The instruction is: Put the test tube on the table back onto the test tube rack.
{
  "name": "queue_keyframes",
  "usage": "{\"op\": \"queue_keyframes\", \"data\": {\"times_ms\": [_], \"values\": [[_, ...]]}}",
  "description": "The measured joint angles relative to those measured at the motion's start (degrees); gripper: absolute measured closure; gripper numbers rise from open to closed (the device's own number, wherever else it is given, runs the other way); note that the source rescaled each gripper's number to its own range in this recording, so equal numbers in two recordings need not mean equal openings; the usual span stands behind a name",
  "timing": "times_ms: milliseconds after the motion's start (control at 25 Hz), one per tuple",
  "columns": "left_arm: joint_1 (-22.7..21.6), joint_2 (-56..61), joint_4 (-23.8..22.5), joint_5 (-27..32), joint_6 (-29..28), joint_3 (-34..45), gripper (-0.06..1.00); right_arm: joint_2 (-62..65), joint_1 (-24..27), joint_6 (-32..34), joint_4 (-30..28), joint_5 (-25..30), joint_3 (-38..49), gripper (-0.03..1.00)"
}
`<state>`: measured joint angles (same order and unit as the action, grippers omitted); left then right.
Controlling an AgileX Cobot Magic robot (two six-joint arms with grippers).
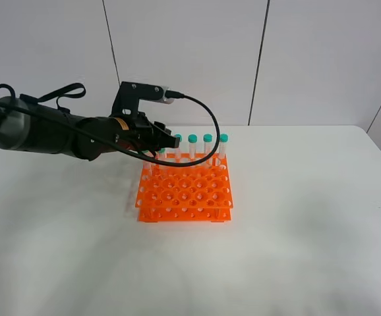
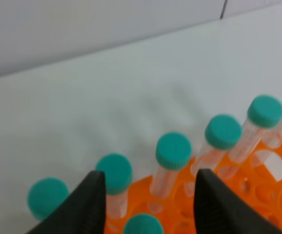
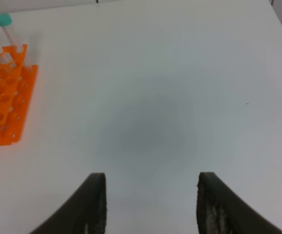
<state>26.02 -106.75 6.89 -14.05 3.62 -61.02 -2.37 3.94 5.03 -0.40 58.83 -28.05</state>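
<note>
Broadly, the white table [image 1: 296,237] fills most of the high view, with grey wall panels behind it. Next in size is the left arm [image 1: 45,131], a dark cylinder entering from nine o'clock and reaching toward the centre, a black cable looping over its wrist.

The orange test tube rack [image 1: 185,191] sits just above the middle of the table, and in the right wrist view it lies at about ten o'clock [image 3: 4,92]. A row of teal-capped tubes stands upright along its far edge.

The left gripper [image 1: 159,141] hovers over the far-left corner of the rack, at roughly eleven o'clock from the rack's centre. In the left wrist view its dark fingers [image 2: 90,204] stand apart, released, clamping nothing. Between them, low at six o'clock, shows the teal cap of the test tube [image 2: 142,225], seated in the rack; more capped tubes rise beyond it toward one o'clock.

The right gripper [image 3: 151,204] is outside the high view; in its own wrist view its fingers are spread wide over bare tabletop, holding nothing, well apart from the rack.
</note>
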Motion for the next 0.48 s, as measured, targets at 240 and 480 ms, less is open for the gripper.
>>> {"op": "queue_keyframes", "data": {"times_ms": [240,480], "values": [[-3.58,4.64,0.0,3.93,0.94,0.0,0.31,0.0,0.0,0.0,0.0,0.0,0.0,0.11],[-10.5,7.2,0.0,7.98,1.45,0.0,0.31,0.0,0.0,0.0,0.0,0.0,0.0,0.11]]}}
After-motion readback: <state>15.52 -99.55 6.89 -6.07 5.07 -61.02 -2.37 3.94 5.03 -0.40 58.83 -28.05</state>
